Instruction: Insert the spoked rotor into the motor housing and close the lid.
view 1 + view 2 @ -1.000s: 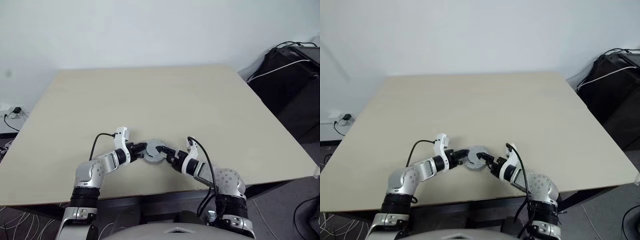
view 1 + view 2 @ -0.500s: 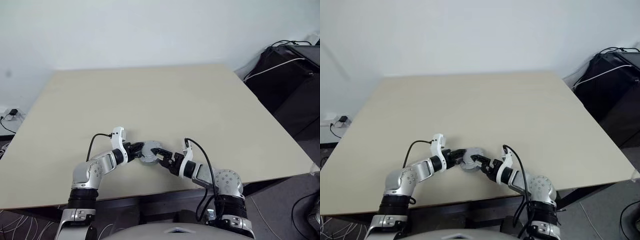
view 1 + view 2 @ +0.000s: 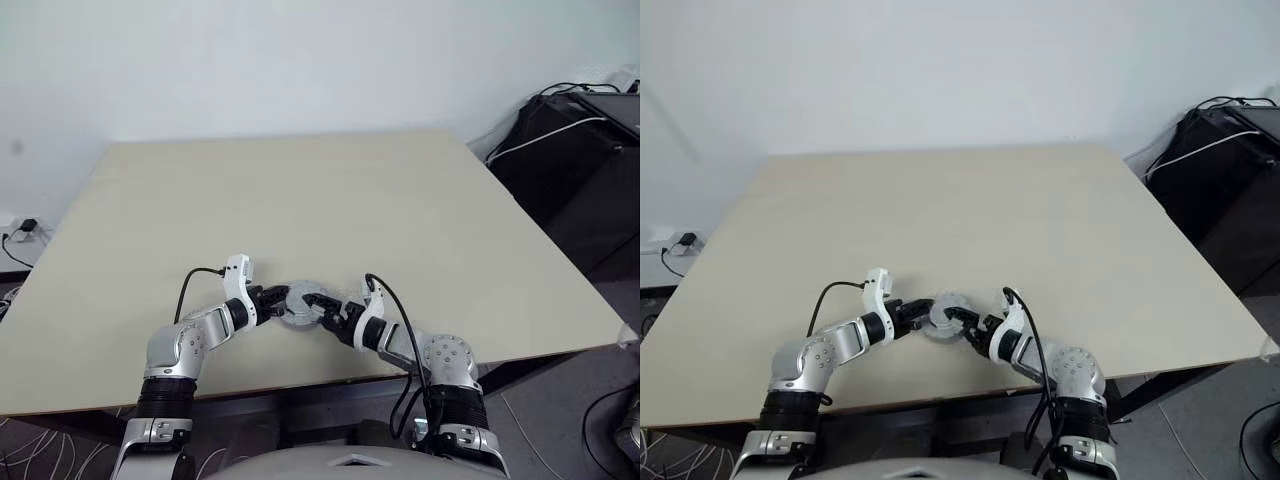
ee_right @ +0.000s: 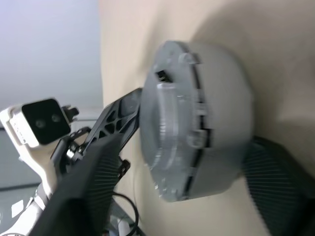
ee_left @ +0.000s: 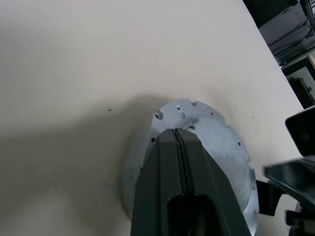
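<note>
The motor housing [image 3: 300, 304], with the pale grey lid [image 5: 216, 142] on top, sits on the tan table [image 3: 320, 200] near its front edge, between my two pincers. My left gripper [image 3: 272, 299] is closed, fingertips pressed onto the lid. My right gripper [image 3: 322, 306] is open at the housing's right, one finger over the lid and the other low by the side wall.

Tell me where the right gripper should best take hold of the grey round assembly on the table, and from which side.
Grip the round assembly at its right edge, one finger over the lid and the other low against the side wall, coming in from the robot's right. The lid and the side wall give each finger a face. The shut left gripper already presses down on the lid from the left, so that side is taken. The right gripper is already placed this way.
</note>
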Motion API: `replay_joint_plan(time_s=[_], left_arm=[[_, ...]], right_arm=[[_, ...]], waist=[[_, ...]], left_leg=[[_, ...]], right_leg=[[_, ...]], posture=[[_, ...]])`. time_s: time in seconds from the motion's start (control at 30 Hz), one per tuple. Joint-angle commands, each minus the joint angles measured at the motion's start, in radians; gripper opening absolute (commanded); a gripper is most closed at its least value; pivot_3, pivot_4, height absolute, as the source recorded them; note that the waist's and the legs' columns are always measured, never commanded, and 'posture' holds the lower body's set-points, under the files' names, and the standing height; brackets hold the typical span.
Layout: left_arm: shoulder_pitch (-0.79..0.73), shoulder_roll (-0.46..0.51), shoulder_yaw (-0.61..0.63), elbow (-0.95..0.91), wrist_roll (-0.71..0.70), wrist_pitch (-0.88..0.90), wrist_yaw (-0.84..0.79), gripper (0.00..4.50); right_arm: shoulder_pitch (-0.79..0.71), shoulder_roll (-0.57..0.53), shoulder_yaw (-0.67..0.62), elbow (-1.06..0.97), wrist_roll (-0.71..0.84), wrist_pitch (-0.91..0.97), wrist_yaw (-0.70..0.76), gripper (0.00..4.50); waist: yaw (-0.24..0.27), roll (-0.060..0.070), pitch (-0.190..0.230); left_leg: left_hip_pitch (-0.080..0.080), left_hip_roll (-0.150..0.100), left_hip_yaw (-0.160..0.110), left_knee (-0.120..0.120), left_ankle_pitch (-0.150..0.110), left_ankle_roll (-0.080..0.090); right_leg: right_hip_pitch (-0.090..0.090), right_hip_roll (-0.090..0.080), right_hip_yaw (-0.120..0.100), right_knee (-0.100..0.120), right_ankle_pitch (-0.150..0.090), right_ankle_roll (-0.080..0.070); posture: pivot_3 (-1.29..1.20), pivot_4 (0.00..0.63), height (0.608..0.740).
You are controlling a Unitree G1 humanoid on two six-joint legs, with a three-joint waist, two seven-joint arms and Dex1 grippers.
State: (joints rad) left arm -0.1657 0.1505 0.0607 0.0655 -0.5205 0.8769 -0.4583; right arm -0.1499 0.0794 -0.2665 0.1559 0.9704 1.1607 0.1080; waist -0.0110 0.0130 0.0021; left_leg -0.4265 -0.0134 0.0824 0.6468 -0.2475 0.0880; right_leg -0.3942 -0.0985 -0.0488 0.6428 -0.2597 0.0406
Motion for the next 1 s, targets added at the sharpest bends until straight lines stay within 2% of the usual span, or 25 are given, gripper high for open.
replay_joint_plan(time_s=[0.03,0.07,0.13,0.2,0.23,0.83,1.0], left_arm=[[0.018,-0.01,-0.043,0.013,0.011,0.025,-0.001,0.0],[0.017,-0.011,-0.043,0.013,0.011,0.025,-0.001,0.0],[0.016,-0.013,-0.042,0.015,0.012,0.023,-0.001,0.0],[0.016,-0.015,-0.041,0.017,0.013,0.021,-0.001,0.0],[0.016,-0.015,-0.04,0.018,0.013,0.02,-0.001,0.0],[0.025,-0.015,-0.033,0.011,0.008,0.017,-0.003,0.0],[0.043,-0.029,-0.006,-0.037,-0.017,0.011,0.005,0.0]], right_arm=[[-0.019,0.083,0.017,-0.079,0.07,0.01,0.021,2.65],[-0.013,0.077,0.023,-0.087,0.067,0.02,0.02,2.26],[0.001,0.064,0.034,-0.099,0.065,0.039,0.016,1.78],[0.013,0.055,0.042,-0.11,0.064,0.058,0.011,1.31],[0.017,0.051,0.044,-0.114,0.061,0.066,0.01,1.22],[0.037,0.034,0.062,-0.123,0.028,0.111,0.019,1.22],[0.037,0.051,0.03,-0.12,0.032,0.081,0.005,1.22]], waist=[[0.0,0.0,0.0],[-0.001,0.0,0.0],[0.001,0.0,0.0],[0.001,0.0,0.0],[-0.001,0.001,0.0],[-0.003,0.001,0.0],[-0.004,0.002,-0.001]], left_leg=[[0.0,0.0,0.0,0.0,0.0,0.0],[-0.001,0.0,0.0,0.0,0.0,0.0],[-0.001,0.0,0.0,0.0,0.0,0.0],[-0.001,0.0,0.0,0.0,0.0,0.0],[-0.001,0.0,0.0,0.0,0.0,0.0],[-0.001,0.0,0.0,0.0,0.0,0.0],[0.0,0.001,0.0,0.0,0.0,0.0]], right_leg=[[0.0,0.0,0.0,0.0,0.0,0.0],[-0.001,0.0,0.001,0.0,0.0,0.0],[-0.001,0.001,0.001,0.0,0.0,0.0],[-0.001,0.0,0.0,0.0,0.0,0.0],[-0.001,0.0,0.001,0.0,0.0,0.0],[-0.002,0.001,0.001,0.001,0.0,0.0],[-0.002,0.001,0.001,0.001,0.0,0.0]], posture=[[0.0,0.0,0.74],[0.0,0.0,0.74],[0.0,0.0,0.74],[0.0,0.0,0.74],[0.0,0.0,0.74],[0.0,0.0,0.74],[0.0,0.0,0.74]])
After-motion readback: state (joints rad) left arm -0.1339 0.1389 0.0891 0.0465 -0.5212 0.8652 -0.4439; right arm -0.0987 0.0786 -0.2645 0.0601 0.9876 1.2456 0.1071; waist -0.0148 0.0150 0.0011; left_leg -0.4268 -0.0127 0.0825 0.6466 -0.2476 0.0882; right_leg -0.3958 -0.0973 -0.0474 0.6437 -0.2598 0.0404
